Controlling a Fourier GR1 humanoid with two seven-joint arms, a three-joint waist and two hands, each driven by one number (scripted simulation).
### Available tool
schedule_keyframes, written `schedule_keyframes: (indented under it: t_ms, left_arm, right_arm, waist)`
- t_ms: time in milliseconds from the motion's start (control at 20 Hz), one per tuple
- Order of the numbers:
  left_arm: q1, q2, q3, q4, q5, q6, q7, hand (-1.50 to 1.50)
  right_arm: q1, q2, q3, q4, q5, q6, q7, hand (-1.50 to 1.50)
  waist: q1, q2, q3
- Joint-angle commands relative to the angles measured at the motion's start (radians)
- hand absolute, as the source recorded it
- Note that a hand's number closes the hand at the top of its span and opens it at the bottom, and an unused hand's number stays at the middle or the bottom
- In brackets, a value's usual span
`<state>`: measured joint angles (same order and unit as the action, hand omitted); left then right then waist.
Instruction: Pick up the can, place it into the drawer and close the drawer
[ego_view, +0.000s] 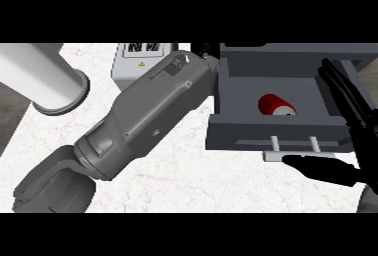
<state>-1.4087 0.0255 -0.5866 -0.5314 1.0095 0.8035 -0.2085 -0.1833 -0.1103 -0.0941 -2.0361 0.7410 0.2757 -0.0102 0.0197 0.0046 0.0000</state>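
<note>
The red can (274, 105) lies on its side inside the open grey drawer (258, 136), near its middle. My right hand (347, 170) is at the drawer's right front corner. Its straight fingers (345, 97) run along the right wall and its thumb (310, 164) sits just below the pale handle (294, 145); it is open and holds nothing. My left forearm (148, 112) crosses the counter diagonally up to the drawer's left rear corner. Only a dark sliver of the left hand (204, 48) shows there, mostly hidden behind the wrist.
A white cylinder (46, 80) lies at the far left of the marble counter (199, 185). A grey box with a warning label (137, 59) stands behind the left forearm. The counter's left edge falls to dark floor (11, 120).
</note>
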Motion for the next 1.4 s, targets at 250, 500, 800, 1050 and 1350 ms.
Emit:
schedule_keyframes:
  t_ms: [250, 500, 800, 1050, 1350]
  left_arm:
    - [0.065, 0.031, 0.002, -0.081, -0.048, 0.03, 0.025, -1.5]
    - [0.049, 0.136, -0.013, -0.161, -0.073, 0.03, 0.127, -1.5]
    - [0.111, 0.244, -0.008, -0.289, -0.1, 0.043, 0.216, -1.5]
    - [0.206, 0.26, -0.009, -0.323, -0.136, 0.03, 0.184, -1.5]
    - [0.226, 0.341, 0.004, -0.423, -0.15, 0.011, 0.243, -1.5]
  right_arm:
    - [-0.212, -0.02, 0.128, 0.44, 0.267, -0.19, -0.105, -1.5]
    - [-0.313, -0.038, 0.164, 0.634, 0.398, -0.25, -0.082, -1.5]
    - [-0.405, -0.054, 0.077, 0.881, 0.398, -0.352, -0.114, -1.5]
    - [-0.492, -0.024, 0.081, 1.147, 0.495, -0.552, -0.13, -1.5]
    - [-0.577, -0.021, 0.024, 1.346, 0.525, -0.715, -0.116, -1.5]
  waist:
    - [0.015, 0.001, 0.0]
    - [0.026, -0.004, 0.0]
    - [0.016, -0.007, 0.0]
    - [0.019, 0.002, 0.001]
    - [0.042, 0.001, 0.001]
